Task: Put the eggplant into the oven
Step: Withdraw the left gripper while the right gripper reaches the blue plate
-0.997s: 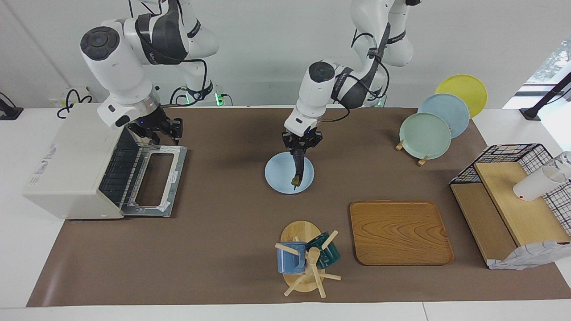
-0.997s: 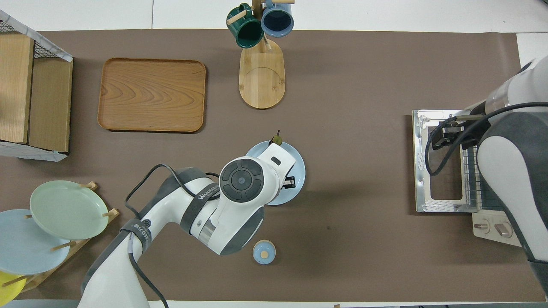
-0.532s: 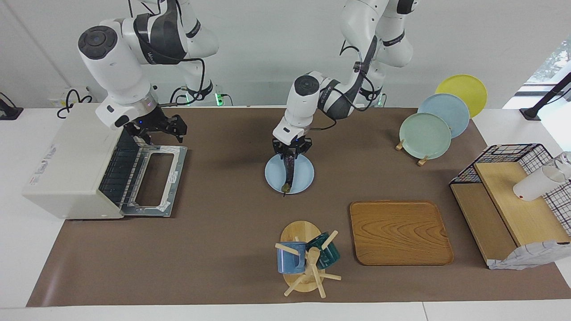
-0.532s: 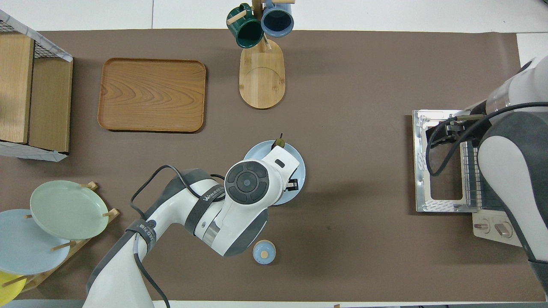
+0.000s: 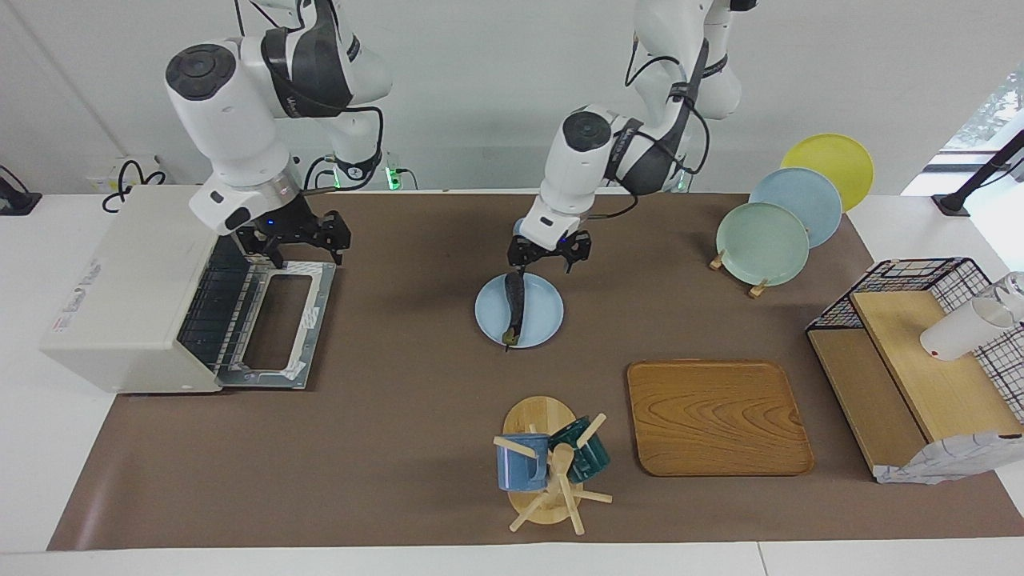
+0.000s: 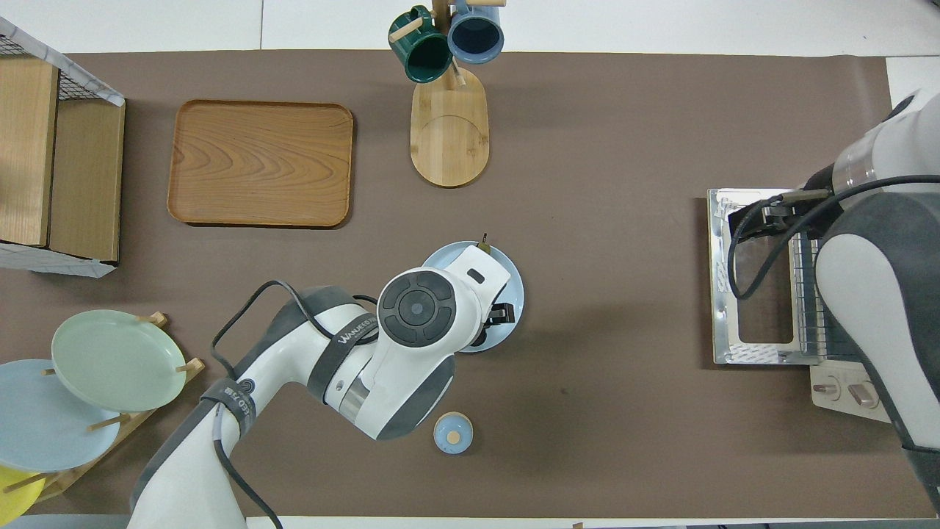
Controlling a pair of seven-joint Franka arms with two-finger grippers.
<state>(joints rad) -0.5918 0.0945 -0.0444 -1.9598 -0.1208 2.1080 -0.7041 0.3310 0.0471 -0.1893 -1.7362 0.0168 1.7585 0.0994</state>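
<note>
The dark eggplant point(image 5: 514, 307) lies on a small blue plate point(image 5: 544, 316) in the middle of the table, its green stem end pointing away from the robots. My left gripper point(image 5: 550, 254) is open and empty just above the plate's edge nearer to the robots. In the overhead view the left arm covers most of the eggplant; only its stem tip point(image 6: 482, 241) shows at the plate's point(image 6: 514, 283) rim. The cream-white oven point(image 5: 128, 288) stands at the right arm's end, its door point(image 5: 276, 324) folded down flat. My right gripper point(image 5: 292, 240) is open over the door's free edge.
A mug rack point(image 5: 544, 472) with a blue and a green mug and a wooden tray point(image 5: 716, 416) lie farther from the robots than the plate. A plate rack point(image 5: 764, 240) and a wire basket point(image 5: 920, 280) stand toward the left arm's end. A small blue lid point(image 6: 452, 433) lies near the robots.
My left gripper has let go of the eggplant, which now lies flat on the plate, and has opened and risen. My right gripper has shifted slightly toward the table's middle.
</note>
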